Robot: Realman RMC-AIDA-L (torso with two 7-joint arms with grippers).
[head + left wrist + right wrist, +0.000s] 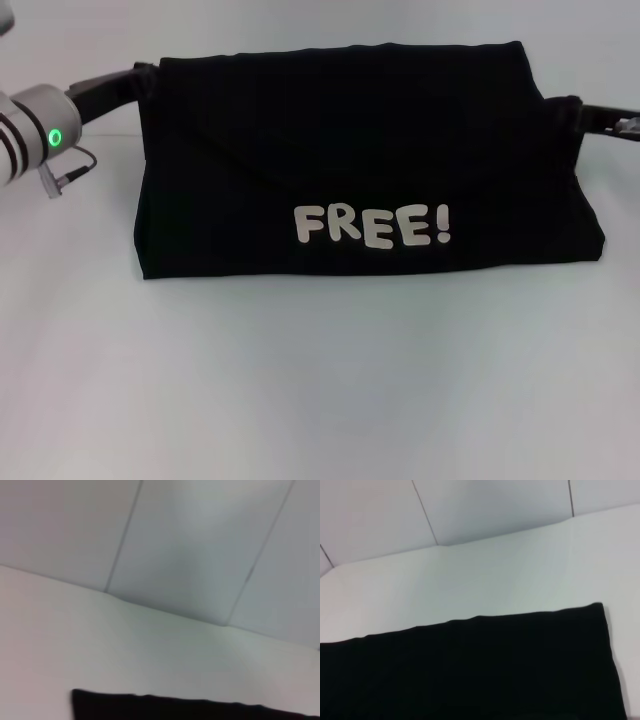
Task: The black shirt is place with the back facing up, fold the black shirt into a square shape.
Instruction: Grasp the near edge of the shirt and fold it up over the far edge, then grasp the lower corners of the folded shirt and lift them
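- White table (320,400): bare surface nearest the camera in the head view, running up to the shirt's near edge.
- Black shirt (360,150): lies on the table past that bare strip, folded into a wide band; near edge broader than far edge, sides slanting inward toward the back.
- White lettering "FREE!" (372,226): on the shirt's near panel, just inside the near edge, reading upright from the head camera. A curved seam or fold line shows above it in the cloth.
- Left gripper (140,75): at the shirt's far left corner, arm coming in from the left with a silver wrist and a green light (55,138). Dark finger parts meet the cloth edge there; they are pinching the fabric.
- Right gripper (585,112): at the shirt's far right corner, dark parts touching the cloth edge; the fingers are pinching the fabric too.
- Left wrist view: only a thin strip of the shirt (190,707) at the frame edge, table and panelled wall (200,540) beyond.
- Right wrist view: a broad stretch of shirt (470,670) with one squared corner, table beyond it, then wall.
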